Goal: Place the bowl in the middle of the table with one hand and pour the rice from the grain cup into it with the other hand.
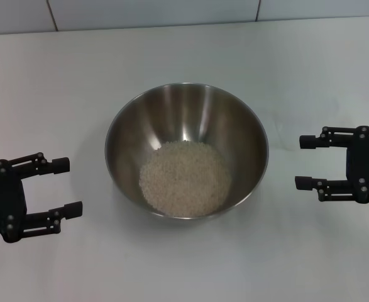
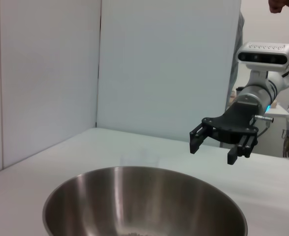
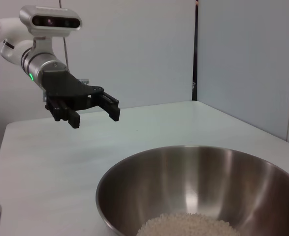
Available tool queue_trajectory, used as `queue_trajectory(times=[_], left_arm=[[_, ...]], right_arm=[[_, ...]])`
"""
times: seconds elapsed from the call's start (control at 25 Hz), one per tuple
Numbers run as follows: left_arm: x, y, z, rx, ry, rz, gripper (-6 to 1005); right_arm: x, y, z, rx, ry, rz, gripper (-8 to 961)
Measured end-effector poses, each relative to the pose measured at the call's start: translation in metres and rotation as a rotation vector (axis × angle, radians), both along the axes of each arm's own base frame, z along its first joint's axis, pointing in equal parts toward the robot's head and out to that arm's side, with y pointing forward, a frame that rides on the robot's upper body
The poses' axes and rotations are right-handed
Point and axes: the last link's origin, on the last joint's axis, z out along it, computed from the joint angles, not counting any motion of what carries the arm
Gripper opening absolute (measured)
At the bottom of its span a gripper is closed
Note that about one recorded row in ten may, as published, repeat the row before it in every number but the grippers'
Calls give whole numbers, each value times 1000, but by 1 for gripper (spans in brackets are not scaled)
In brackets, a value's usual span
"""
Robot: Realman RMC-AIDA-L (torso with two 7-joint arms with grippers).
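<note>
The steel bowl [image 1: 190,113] stands in the middle of the table with a pale heap of rice [image 1: 184,176] on its bottom. The rice [image 3: 188,225] also shows inside the bowl [image 3: 183,172] in the right wrist view. My left gripper [image 1: 69,186] hovers open and empty to the left of the bowl, a short gap from its rim. Mirroring it on the right side is my right gripper [image 1: 303,162], also open and empty. I cannot make out the grain cup in any view.
The white table [image 1: 77,82] ends at a white wall panel [image 1: 153,12] at the back. Across the bowl [image 2: 144,196], the left wrist view shows the right gripper [image 2: 213,152]. The left gripper [image 3: 95,119] appears likewise in the right wrist view.
</note>
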Motion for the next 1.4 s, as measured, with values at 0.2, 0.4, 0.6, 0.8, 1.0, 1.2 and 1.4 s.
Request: queue_trajectory(times=[0.2,0.4,0.6,0.8,1.0,1.2,1.4], left_arm=[[1,1,1,-3,10,-2,772],[2,1,1,-4,11,-4,772],[2,2,1,-4,13,-5,772],[2,2,1,-5,14,-5,772],[2,1,1,-5,13,-5,772],[1,2,2,-5,14,-6,772],[1,2,2,-5,14,-6,772]], right_arm=[[0,0,0,0,1,0,719],[0,0,-1,-1,1,0,720],[-1,0,-1,-1,3,1,721],[-1,0,-2,-2,4,2,721],[-1,0,-2,-1,5,2,720],[-2,0,-3,-1,7,3,720],[-3,0,-3,2,4,6,720]])
